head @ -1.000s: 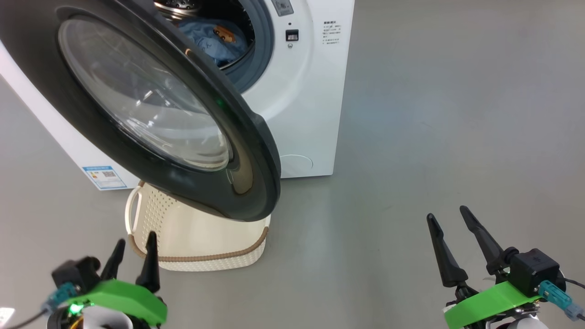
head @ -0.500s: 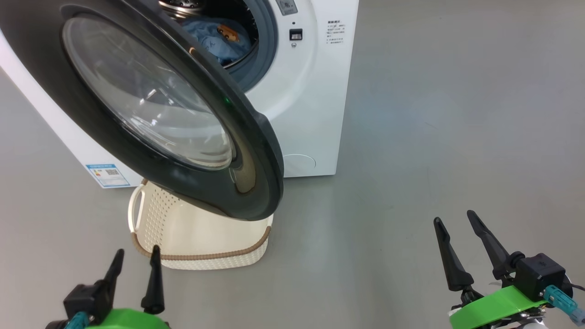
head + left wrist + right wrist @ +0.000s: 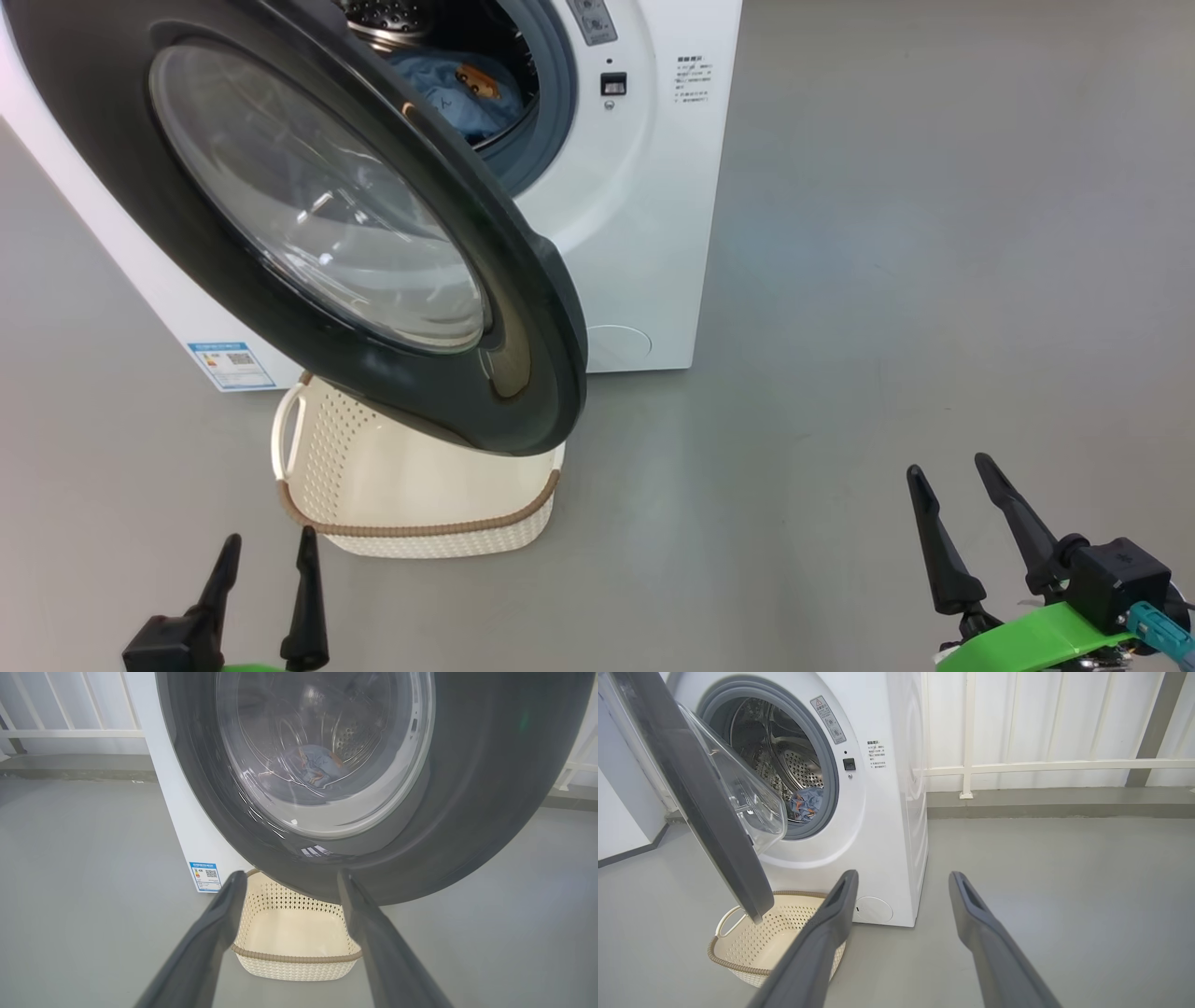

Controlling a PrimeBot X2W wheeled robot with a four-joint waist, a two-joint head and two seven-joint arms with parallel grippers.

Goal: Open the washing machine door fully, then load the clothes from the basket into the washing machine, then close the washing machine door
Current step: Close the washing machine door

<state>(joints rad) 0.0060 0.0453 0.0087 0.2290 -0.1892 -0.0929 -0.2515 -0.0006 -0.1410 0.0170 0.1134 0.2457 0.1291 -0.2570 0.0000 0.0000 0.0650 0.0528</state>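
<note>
The white washing machine [image 3: 644,233] stands with its washing machine door [image 3: 317,215] swung out, the black rim hanging over the basket [image 3: 411,541]. Light-blue clothes [image 3: 457,89] with orange print lie in the steel drum [image 3: 794,765]; they show through the door glass in the left wrist view [image 3: 317,765]. The cream basket [image 3: 294,933] sits on the floor under the door, and the part of its inside that shows is bare. My left gripper [image 3: 269,536] is open just in front of the basket. My right gripper [image 3: 948,464] is open, far right of the machine, holding nothing.
Grey floor [image 3: 887,233] stretches to the right of the machine. A blue label sticker [image 3: 231,364] is low on the machine's left side. A white railing and wall [image 3: 1041,765] run behind the machine.
The head camera has shifted a little, so the machine sits slightly lower and further right. Both grippers have sunk toward the bottom edge, the left one drawing back from the basket. Both stay open.
</note>
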